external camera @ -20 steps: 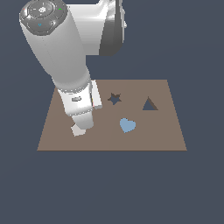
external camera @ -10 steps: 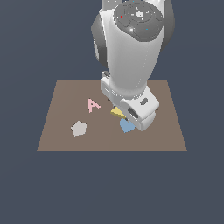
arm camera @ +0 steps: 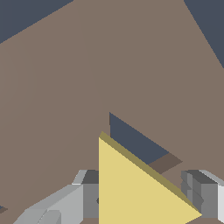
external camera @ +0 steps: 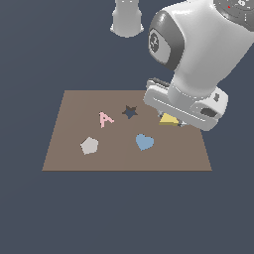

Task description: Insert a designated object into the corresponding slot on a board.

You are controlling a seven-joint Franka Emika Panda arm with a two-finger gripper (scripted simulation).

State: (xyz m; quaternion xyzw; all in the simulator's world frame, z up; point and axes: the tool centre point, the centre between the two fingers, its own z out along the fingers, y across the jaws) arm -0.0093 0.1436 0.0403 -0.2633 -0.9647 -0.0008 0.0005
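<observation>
The yellow triangular block [external camera: 169,119] hangs between my gripper's [external camera: 173,121] fingers at the right part of the brown board [external camera: 74,106]. My gripper is shut on it. In the wrist view the block [arm camera: 135,188] fills the space between the two grey fingers [arm camera: 65,201], and just past its slanted edge shows part of the dark triangular slot [arm camera: 131,140]. The block lies close over the slot, partly covering it. The arm and block hide the slot in the exterior view.
On the board lie a pink letter A [external camera: 105,119], a grey pentagon [external camera: 89,145] and a blue heart [external camera: 144,142]. A dark star-shaped hole [external camera: 130,111] sits near the middle. The arm's base [external camera: 127,17] stands beyond the board's far edge.
The arm has swung from the exterior view's left, near the pentagon, across the board to its right side, carrying the yellow block over the triangular slot, which it now hides.
</observation>
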